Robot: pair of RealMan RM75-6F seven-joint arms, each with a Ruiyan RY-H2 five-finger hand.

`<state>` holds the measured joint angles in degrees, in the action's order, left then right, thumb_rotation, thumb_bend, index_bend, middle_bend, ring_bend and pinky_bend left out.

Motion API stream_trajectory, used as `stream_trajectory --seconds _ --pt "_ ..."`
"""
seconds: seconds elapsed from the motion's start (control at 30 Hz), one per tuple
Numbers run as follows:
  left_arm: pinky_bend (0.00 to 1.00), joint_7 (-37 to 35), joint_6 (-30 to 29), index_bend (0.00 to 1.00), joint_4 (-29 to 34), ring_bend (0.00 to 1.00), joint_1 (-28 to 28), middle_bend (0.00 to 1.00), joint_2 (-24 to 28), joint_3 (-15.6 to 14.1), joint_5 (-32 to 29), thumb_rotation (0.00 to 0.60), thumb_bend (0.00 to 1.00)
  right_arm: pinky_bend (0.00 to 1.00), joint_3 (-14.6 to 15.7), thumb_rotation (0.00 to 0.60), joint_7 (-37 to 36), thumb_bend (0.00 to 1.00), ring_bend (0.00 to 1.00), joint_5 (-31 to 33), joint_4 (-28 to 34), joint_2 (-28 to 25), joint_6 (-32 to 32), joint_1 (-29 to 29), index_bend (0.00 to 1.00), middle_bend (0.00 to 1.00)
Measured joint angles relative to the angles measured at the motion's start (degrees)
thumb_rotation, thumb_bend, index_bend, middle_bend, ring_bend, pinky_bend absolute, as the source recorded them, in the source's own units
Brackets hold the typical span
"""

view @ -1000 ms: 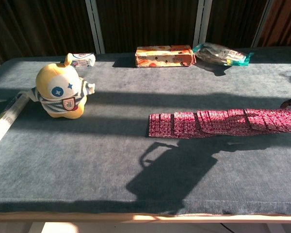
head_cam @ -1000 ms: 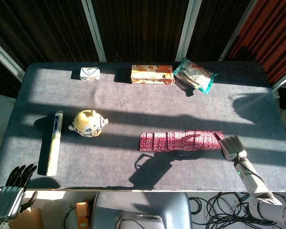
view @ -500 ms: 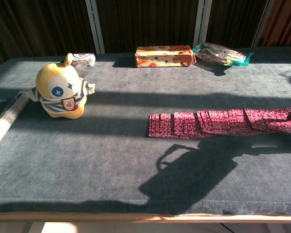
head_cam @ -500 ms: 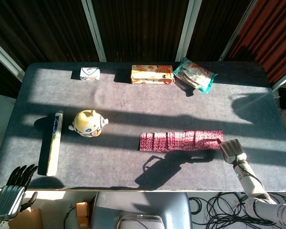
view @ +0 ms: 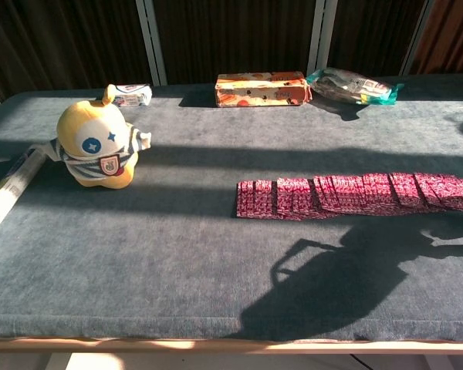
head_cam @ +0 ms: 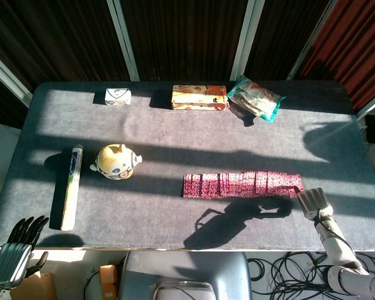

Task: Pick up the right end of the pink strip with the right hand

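We see that the right hand (head_cam: 314, 202) is still at the right end of the pink strip (head_cam: 240, 184), and the strip now lies stretched further right, flat on the table (head_cam: 175, 137). We cannot tell how far its fingers are closed or whether they grip the strip end, so the pickup looks unfinished; the left hand (head_cam: 20, 240) hangs spread and empty. Beyond the strip we count one toy (head_cam: 115, 161), one long tube (head_cam: 70, 185), one small carton (head_cam: 117, 96), one box (head_cam: 199, 97), one snack bag (head_cam: 255, 97).
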<state>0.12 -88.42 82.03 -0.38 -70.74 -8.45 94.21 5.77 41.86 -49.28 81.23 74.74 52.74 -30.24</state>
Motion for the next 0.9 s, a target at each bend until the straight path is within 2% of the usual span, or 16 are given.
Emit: stream_trajectory --seconds 0.17,0.43,0.67,0.9 --pt "0.06 0.5 0.0 0.00 0.6 0.04 0.3 0.07 0.4 0.4 -0.4 0.600 0.37 1.00 2.0 0.600 -1.0 0.68 0.95 -1.2 0.2 -1.1 2.1 2.7 0.23 0.89" --pt "0.06 1.5 0.3 0.00 1.3 0.04 0.4 0.08 0.5 0.9 -0.2 0.600 0.37 1.00 3.8 0.600 -6.5 0.68 0.95 -8.1 1.4 -4.3 7.1 7.5 0.25 0.89" --pt "0.06 2.6 1.0 0.00 2.1 0.04 0.1 0.08 0.6 1.6 -0.5 0.600 0.37 1.00 0.5 0.600 -9.9 0.68 0.95 -12.4 3.1 -5.5 8.1 6.5 0.24 0.89" --pt "0.06 2.9 1.6 0.00 2.3 0.04 0.2 0.08 0.7 2.0 -1.2 0.600 0.37 1.00 -3.2 0.600 -6.2 0.68 0.95 -10.0 4.2 -3.8 4.2 2.3 0.22 0.89"
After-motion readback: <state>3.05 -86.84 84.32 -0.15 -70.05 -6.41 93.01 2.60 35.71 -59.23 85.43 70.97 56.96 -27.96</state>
